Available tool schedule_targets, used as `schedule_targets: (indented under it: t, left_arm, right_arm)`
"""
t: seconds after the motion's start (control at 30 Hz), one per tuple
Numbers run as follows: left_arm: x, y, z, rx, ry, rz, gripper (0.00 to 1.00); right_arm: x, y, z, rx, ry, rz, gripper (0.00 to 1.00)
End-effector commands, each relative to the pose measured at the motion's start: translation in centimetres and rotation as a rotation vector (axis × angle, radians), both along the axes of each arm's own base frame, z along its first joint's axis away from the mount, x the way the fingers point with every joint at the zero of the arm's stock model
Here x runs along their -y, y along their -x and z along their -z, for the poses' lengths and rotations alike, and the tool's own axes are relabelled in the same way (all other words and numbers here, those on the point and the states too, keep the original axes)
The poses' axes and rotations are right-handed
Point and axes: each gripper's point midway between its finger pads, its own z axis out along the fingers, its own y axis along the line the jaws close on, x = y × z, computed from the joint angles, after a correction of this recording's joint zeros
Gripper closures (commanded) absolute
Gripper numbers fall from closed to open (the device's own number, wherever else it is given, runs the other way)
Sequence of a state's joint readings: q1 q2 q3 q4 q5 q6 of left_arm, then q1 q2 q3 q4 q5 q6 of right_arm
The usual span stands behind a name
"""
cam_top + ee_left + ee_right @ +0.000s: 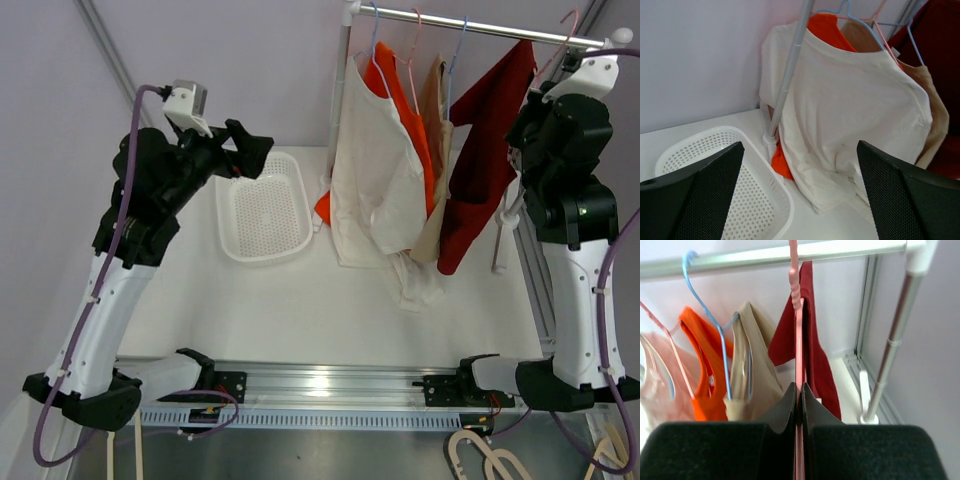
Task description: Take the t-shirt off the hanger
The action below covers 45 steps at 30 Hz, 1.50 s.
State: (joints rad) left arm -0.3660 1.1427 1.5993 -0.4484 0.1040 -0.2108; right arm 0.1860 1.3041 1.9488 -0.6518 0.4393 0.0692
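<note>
Well left of the rail point(480, 25), the left gripper point(258, 155) hung released. It would probably do best to reach for the red t-shirt point(490, 150) low down, while the right gripper point(799, 395), clenched on the pink hanger point(798, 340) below the rail's right end, steadied it. The t-shirt draped limp in long folds, rightmost under the rail.

red t-shirt point(490, 140), hung on pink hanger point(799, 340)

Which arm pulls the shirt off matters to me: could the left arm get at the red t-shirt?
Probably not directly. The open left pincer hovers by the basket, and the cream shirt, orange shirt and tan shirt hang between it and the red t-shirt on the hanger the right pincer grips.
</note>
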Motion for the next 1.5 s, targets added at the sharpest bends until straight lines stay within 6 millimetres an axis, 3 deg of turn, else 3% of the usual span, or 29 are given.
schedule_targets:
  t: [0.0, 0.07, 0.13, 0.17, 0.23, 0.27, 0.3, 0.33, 0.37, 0.4, 0.43, 0.5, 0.53, 0.73, 0.77, 0.83, 0.9, 0.93, 1.13, 1.2, 1.27, 1.3, 1.47]
  left_arm:
    - [1.7, 1.8, -1.0, 0.045, -0.060, 0.032, 0.00]
    - [3.5, 3.2, -1.5, 0.068, -0.079, 0.057, 0.01]
    - [4.7, 4.6, -1.7, 0.096, -0.091, 0.092, 0.01]
    - [6.5, 5.7, -0.9, 0.109, -0.103, 0.140, 0.01]
    - [7.9, 7.4, -1.1, 0.158, -0.105, 0.183, 0.01]
    - [9.0, 9.6, -2.5, 0.235, -0.088, 0.227, 0.01]
    - [10.4, 9.9, 0.2, 0.219, -0.134, 0.252, 0.01]
    - [11.2, 10.8, 0.4, 0.242, -0.135, 0.272, 0.00]
    - [12.8, 12.6, 2.0, 0.267, -0.176, 0.332, 0.00]
    - [13.5, 13.3, 1.0, 0.322, -0.131, 0.343, 0.01]
    - [15.7, 14.6, 4.8, 0.315, -0.189, 0.405, 0.01]
    - [17.2, 15.6, 4.5, 0.394, -0.157, 0.433, 0.01]
    - [18.2, 15.8, 7.0, 0.382, -0.189, 0.455, 0.01]
    - [23.0, 18.5, 11.0, 0.500, -0.199, 0.564, 0.00]
    - [23.2, 18.6, 9.8, 0.572, -0.163, 0.534, 0.01]
    - [24.9, 18.6, 11.1, 0.579, -0.182, 0.541, 0.00]
    - [26.0, 18.5, 10.3, 0.595, -0.162, 0.533, 0.00]
    - [26.9, 18.6, 11.2, 0.601, -0.178, 0.538, 0.01]
    - [29.3, 18.8, 8.7, 0.655, -0.085, 0.509, 0.01]
    - [30.8, 18.7, 10.0, 0.645, -0.117, 0.522, 0.01]
    - [31.5, 18.6, 9.1, 0.654, -0.100, 0.515, 0.01]
    - [32.3, 18.4, 10.0, 0.644, -0.118, 0.521, 0.01]
    - [34.4, 18.5, 9.7, 0.630, -0.110, 0.549, 0.01]
  right_arm:
    - [0.3, 2.3, 0.7, 0.003, -0.066, 0.013, 1.00]
    - [0.1, 3.0, 2.1, -0.022, -0.102, 0.011, 1.00]
    - [0.2, 4.5, 2.4, -0.024, -0.134, 0.022, 1.00]
    - [0.2, 4.8, 2.9, -0.027, -0.169, 0.029, 1.00]
    - [0.0, 6.0, 3.0, -0.014, -0.208, 0.032, 1.00]
    - [-0.2, 6.2, 3.5, -0.014, -0.233, 0.036, 1.00]
    - [0.0, 6.7, 3.3, 0.004, -0.247, 0.045, 1.00]
    - [0.0, 7.0, 3.1, 0.013, -0.259, 0.054, 1.00]
    - [0.0, 7.2, 2.6, 0.027, -0.269, 0.048, 1.00]
    - [-0.1, 7.3, 2.4, 0.024, -0.272, 0.043, 1.00]
    - [-0.3, 7.2, 2.3, 0.020, -0.273, 0.033, 1.00]
    - [-0.7, 7.8, 1.2, 0.031, -0.292, 0.006, 1.00]
    - [-0.9, 7.8, 1.1, 0.027, -0.295, -0.007, 1.00]
    - [-2.2, 8.7, 0.6, 0.017, -0.342, -0.082, 1.00]
    - [-2.4, 8.9, 0.5, 0.019, -0.348, -0.093, 1.00]
    - [-2.8, 9.1, 0.5, 0.017, -0.361, -0.117, 1.00]
    - [-3.1, 9.4, 0.5, 0.016, -0.366, -0.134, 1.00]
    - [-3.3, 9.4, 0.5, 0.014, -0.368, -0.144, 1.00]
    - [-3.6, 9.8, 0.7, 0.001, -0.359, -0.171, 1.00]
    - [-3.6, 9.9, 0.8, -0.003, -0.357, -0.170, 1.00]
    - [-3.7, 10.0, 0.8, -0.005, -0.359, -0.177, 1.00]
    - [-3.8, 10.0, 0.7, -0.001, -0.360, -0.181, 1.00]
    - [-4.0, 9.9, 0.7, -0.001, -0.364, -0.192, 1.00]
